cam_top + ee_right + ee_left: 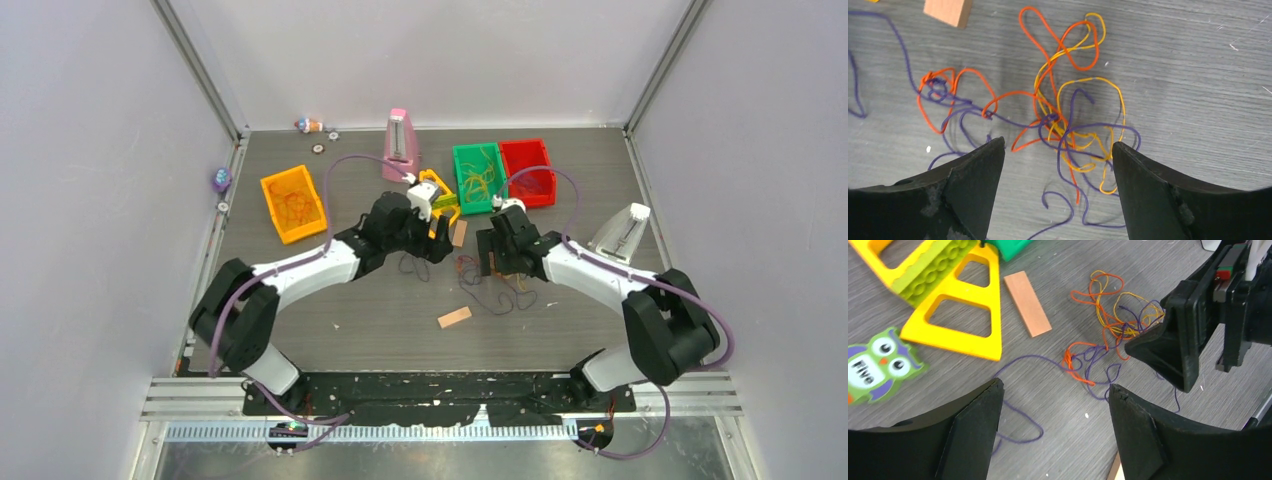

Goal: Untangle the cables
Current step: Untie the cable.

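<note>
The cables (1068,125) are a loose tangle of orange-red, yellow and dark purple strands lying on the grey table. They also show in the top view (492,288) and the left wrist view (1108,332). One purple strand (1023,422) trails out between the left fingers. My left gripper (1055,387) is open and empty, high over that trailing strand, to the left of the tangle. My right gripper (1056,145) is open and empty, hovering right over the tangle's thick part. In the top view the left gripper (435,243) and right gripper (492,262) face each other closely.
A wooden block (1027,302), yellow frame pieces (955,315), a green brick (930,275) and an owl card (878,365) lie by the left gripper. Orange (293,203), green (477,177) and red (527,170) bins, a pink metronome (400,145), a white metronome (620,233) and another wooden block (454,317) stand around.
</note>
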### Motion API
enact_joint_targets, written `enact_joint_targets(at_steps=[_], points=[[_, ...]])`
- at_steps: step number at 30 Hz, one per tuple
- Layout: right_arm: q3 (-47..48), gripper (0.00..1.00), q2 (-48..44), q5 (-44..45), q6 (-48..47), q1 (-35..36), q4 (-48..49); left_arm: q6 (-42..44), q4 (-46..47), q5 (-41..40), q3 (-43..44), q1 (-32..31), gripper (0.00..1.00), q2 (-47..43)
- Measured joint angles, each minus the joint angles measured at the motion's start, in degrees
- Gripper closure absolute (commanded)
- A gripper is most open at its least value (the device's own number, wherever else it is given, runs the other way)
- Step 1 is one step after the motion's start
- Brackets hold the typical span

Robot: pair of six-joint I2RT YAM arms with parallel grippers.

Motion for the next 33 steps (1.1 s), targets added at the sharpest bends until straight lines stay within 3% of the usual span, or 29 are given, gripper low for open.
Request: enact_joint_targets(at_steps=[5, 12, 14, 33], points=[[1.0, 0.22, 4.6, 3.2, 1.5, -0.1, 1.4, 0.9, -4.0, 5.0, 7.0, 0.0, 0.24, 9.0], [-0.3, 0.44, 7.0, 3.8, 3.1, -1.3, 4.0, 3.3, -11.7, 13.7, 14.6, -0.2, 0.28, 17.8], [-1.0, 0.46, 7.0, 3.1, 3.3, -1.6, 5.0, 4.0, -13.0, 15.0, 16.3, -0.3, 0.29, 19.2], [-4.1, 0.47, 4.7, 1.2, 3.5, -2.3, 8.3, 8.9, -21.6, 17.7, 28.6, -0.5, 0.44, 29.0]])
